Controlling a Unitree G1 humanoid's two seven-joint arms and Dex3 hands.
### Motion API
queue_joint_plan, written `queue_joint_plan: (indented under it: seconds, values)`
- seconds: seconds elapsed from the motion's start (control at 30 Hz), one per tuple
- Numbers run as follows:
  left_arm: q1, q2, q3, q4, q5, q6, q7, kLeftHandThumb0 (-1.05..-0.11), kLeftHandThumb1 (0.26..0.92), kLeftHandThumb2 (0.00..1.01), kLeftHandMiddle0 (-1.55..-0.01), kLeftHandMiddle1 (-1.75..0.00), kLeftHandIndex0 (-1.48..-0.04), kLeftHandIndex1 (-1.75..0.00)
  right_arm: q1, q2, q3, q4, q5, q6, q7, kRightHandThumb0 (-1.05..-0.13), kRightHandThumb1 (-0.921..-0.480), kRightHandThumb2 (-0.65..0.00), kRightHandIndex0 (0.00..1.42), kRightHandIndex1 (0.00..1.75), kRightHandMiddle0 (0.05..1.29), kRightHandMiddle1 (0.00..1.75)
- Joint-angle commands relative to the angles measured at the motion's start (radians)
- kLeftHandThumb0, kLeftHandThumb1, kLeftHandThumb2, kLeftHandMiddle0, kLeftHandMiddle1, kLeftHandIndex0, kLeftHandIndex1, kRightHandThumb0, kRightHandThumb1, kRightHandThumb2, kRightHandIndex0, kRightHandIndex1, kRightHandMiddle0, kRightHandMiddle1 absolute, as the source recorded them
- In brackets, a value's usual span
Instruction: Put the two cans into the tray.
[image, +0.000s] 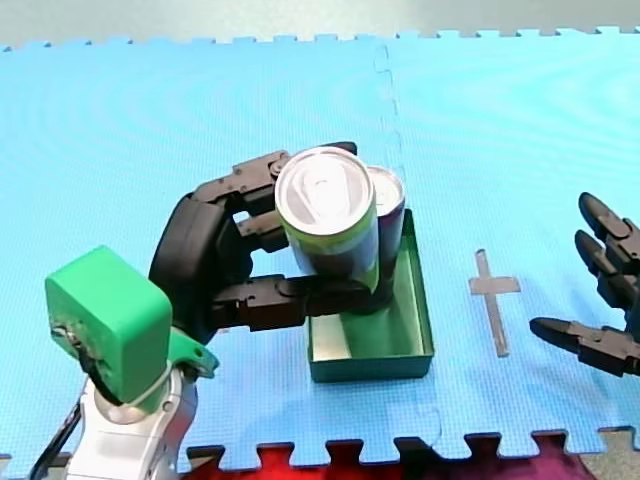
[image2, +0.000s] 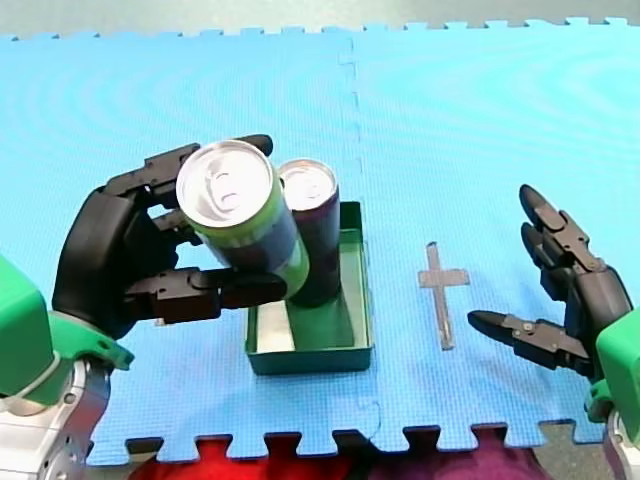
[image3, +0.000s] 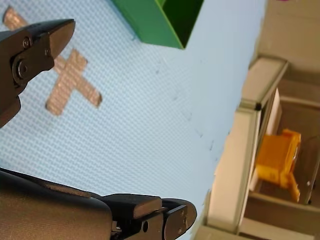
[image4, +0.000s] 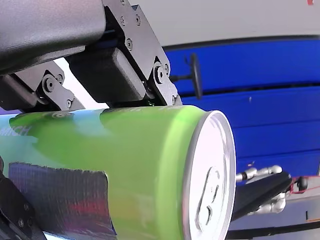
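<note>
While the left hand grips the lime-green aluminium drink can in the air above the tray's left side, room is tight on one side. The can's lower end hangs just beside the dark purple aluminium can; can't tell if they touch. The dark can stands upright at the far end of the green rectangular open-topped tray. The near half of the tray floor is bare.

Outside the tray walls the blue foam mat lies open to the left, far side & right. Its jigsaw edge runs close along the tray's near wall. A grey tape cross lies on the mat right of the tray, btw the tray and the right hand, which hovers over the mat and holds nothing.

Held can: silver lid w/ pull tab, lime upper body, dark label patch lower down. It is tilted, lid leaning toward the robot.

Left hand pose: fingers wrap the can's far side, thumb presses the near side, palm to the left. The second wrist view shows the pads set on the green wall.
</note>
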Motion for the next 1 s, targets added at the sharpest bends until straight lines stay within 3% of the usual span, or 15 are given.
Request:
queue_joint_plan:
  seconds: [0.0,0.47,0.73,0.97]
  values:
    - [0.000,0.003,0.002,-0.011,-0.002,0.003,0.003,-0.422,0.714,0.00,-1.43,-0.01,-1.27,0.00,0.004,-0.005,-0.001,-0.008,0.000,0.004,-0.002,-0.761,-0.678,-0.001,0.21,0.00,0.24,0.00]
    - [-0.003,0.007,0.019,-0.018,-0.043,0.052,-0.017,-0.416,0.713,0.00,-1.43,0.00,-1.27,0.00,0.015,-0.004,0.000,-0.035,-0.002,0.011,-0.010,-0.764,-0.681,-0.001,0.21,0.00,0.24,0.00]
    - [-0.009,0.009,0.021,0.006,-0.017,0.053,-0.001,-0.416,0.709,0.00,-1.43,0.00,-1.27,0.00,0.028,-0.005,0.004,-0.071,-0.005,0.027,-0.016,-0.759,-0.680,0.000,0.21,0.00,0.24,0.00]
    - [-0.026,0.010,0.026,0.064,0.001,0.030,0.003,-0.412,0.705,0.00,-1.43,0.00,-1.27,0.00,0.036,-0.005,0.006,-0.088,-0.006,0.032,-0.020,-0.756,-0.681,0.000,0.21,0.00,0.24,0.00]
